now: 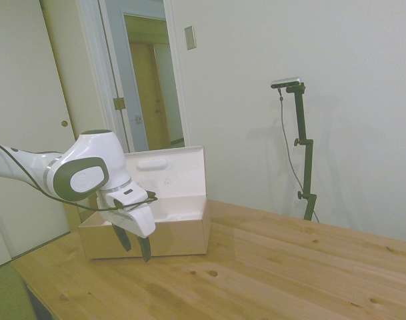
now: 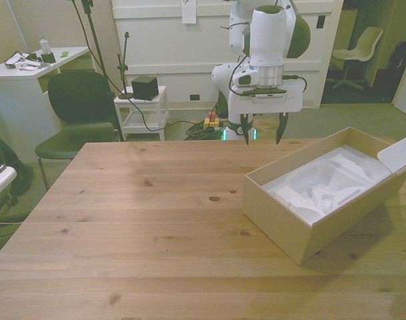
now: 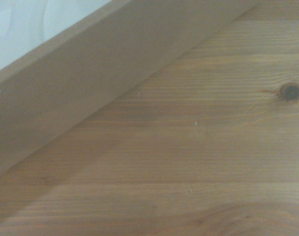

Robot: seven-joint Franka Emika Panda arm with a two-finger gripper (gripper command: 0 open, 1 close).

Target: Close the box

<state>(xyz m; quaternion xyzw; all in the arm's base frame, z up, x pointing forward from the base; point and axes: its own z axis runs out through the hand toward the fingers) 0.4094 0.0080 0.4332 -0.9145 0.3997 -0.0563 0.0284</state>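
Tan-brown rectangular cardboard box [image 2: 303, 223] with white moulded insert: on the wooden table [image 2: 136, 220], front view's right, long hinged lid [image 1: 168, 171] upright | white two-finger gripper [image 2: 263, 135]: fingers spread wide, empty, above table just beside the box's long wall [image 3: 90, 83].

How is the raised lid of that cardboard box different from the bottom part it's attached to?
The white-faced hinged lid stands upright, while the tan-brown cardboard box base lies flat on the wooden table. The lid is a thin panel bearing an oval embossed mark; the base is a deep tray holding a white moulded insert. Both are long, rectangular and joined along one short edge.
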